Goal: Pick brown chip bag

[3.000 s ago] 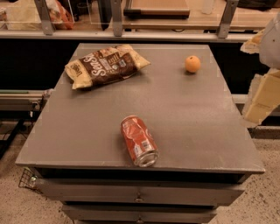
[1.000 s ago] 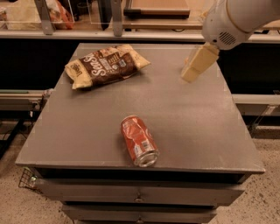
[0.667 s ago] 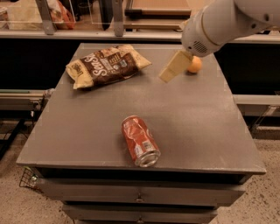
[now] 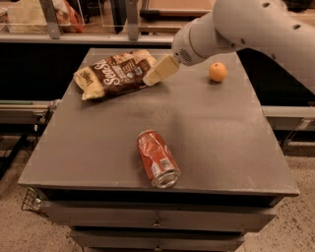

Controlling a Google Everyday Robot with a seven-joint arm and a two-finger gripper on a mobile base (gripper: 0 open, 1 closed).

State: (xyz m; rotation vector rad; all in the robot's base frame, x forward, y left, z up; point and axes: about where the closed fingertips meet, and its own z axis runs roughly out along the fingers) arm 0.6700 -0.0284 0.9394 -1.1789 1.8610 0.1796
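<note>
The brown chip bag (image 4: 114, 73) lies flat at the back left of the grey table (image 4: 211, 133). It has a dark brown centre with white lettering and tan ends. My gripper (image 4: 158, 72) is at the end of the white arm that reaches in from the upper right. It hovers at the bag's right end, over its edge. It holds nothing that I can see.
A dented red can (image 4: 157, 158) lies on its side near the table's front edge. A small orange (image 4: 217, 72) sits at the back right. An orange-red bag (image 4: 64, 12) is on the shelf behind the table. Drawers run below the tabletop.
My arm has swung in from the right side and moved leftward across the back of the table, bringing the gripper to the brown bag's right end. The bag, can and orange have not moved.
</note>
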